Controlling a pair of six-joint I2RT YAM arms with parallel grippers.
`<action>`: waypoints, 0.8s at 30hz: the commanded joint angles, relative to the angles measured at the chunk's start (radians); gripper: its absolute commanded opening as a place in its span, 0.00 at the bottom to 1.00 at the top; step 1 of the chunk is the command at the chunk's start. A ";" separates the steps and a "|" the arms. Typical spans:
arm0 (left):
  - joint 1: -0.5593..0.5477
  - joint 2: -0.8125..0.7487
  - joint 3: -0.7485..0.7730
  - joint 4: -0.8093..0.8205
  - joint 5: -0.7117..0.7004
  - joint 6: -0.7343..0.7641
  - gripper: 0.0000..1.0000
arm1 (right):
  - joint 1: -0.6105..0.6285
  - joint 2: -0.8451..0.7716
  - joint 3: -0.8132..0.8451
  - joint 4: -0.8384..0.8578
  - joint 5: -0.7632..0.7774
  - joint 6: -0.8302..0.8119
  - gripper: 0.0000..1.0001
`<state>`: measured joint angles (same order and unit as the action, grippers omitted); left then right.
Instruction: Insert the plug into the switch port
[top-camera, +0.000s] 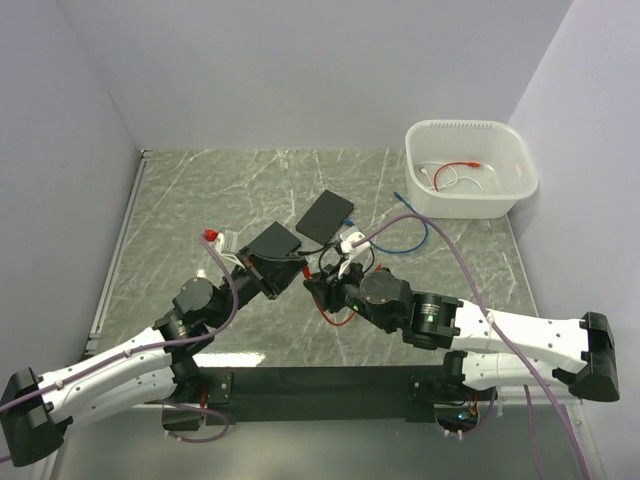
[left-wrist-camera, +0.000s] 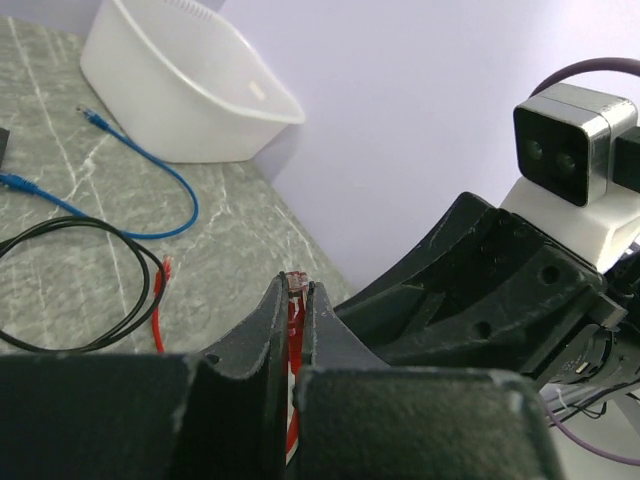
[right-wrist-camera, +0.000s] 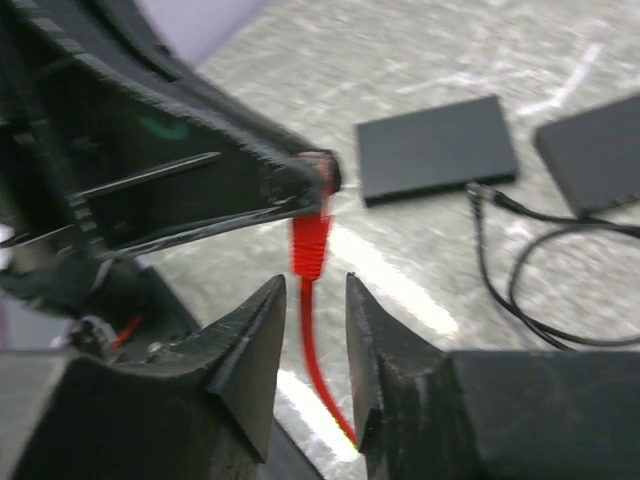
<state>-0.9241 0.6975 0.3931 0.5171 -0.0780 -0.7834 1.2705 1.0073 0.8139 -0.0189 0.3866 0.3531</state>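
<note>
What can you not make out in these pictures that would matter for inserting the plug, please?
- Ports: too small in the top view; the right wrist view shows only blurred tops of the black boxes.
- Tip of the red plug: hidden inside the left gripper in both wrist views.

red plug on red cable. blue cable, black cable. white tub. black switches. tabletop grey-green marble pattern, white veins. walls pale lilac.
</note>
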 joint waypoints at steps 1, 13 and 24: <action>-0.018 -0.003 0.055 -0.020 -0.058 -0.004 0.01 | 0.009 0.010 0.071 -0.032 0.126 -0.002 0.36; -0.038 -0.001 0.046 -0.025 -0.105 -0.005 0.01 | 0.013 0.039 0.103 -0.018 0.129 -0.009 0.34; -0.045 0.002 0.047 -0.031 -0.117 -0.001 0.01 | 0.016 0.060 0.125 -0.009 0.118 -0.012 0.37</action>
<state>-0.9600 0.6979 0.4046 0.4873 -0.1890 -0.7826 1.2804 1.0672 0.8780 -0.0692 0.4793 0.3489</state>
